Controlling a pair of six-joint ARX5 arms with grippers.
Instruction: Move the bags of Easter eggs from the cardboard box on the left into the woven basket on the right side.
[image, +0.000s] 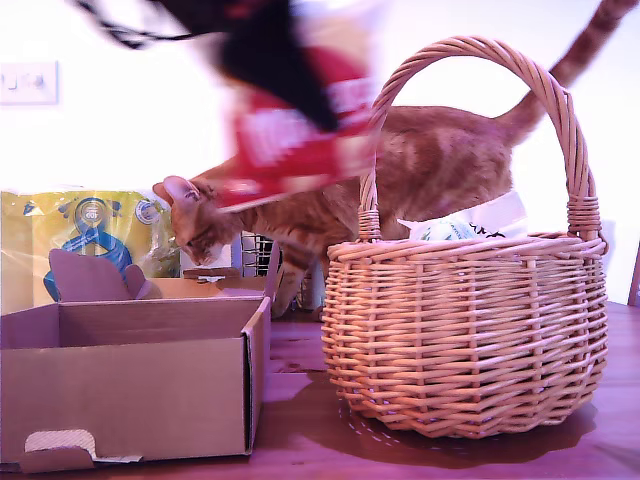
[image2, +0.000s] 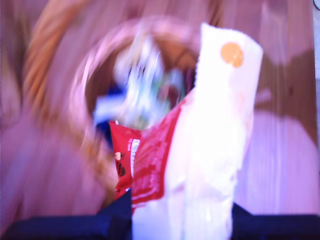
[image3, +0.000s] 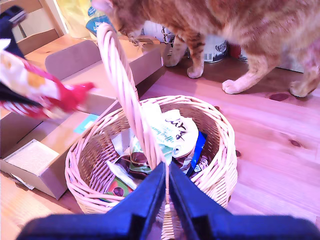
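Wicker filled most of what we saw: the woven basket (image: 465, 335) stood on the wooden table (image: 300, 440), just beside the cardboard box (image: 130, 375), box towards the exterior view's left, basket towards its right. Our first gripper (image2: 175, 220) held a red-and-white Maltesers bag (image: 290, 140) pinched between its fingers, carried high in the air over the gap between box and basket, close to the arched handle (image: 545, 85). Both that view and the first wrist view were smeared by motion, so we could not read more of the grip than that. Our second gripper (image3: 167, 192) hovered above the basket with its fingers narrow, almost meeting, and nothing between them.

Several bags already lay in the basket (image3: 150, 145): a white one (image3: 172, 132), something blue at its side (image3: 197, 150), and more glossy packets beneath, too jumbled to name. We judged the task well along, with this bag partway across and not yet released. How many bags remained in the box we could not tell; what showed of its floor looked bare apart from a pale patch.

A ginger cat (image: 420, 170) stood on the table behind the basket, nosing towards the box, in front of a yellow kitchen towel pack (image: 90, 235).
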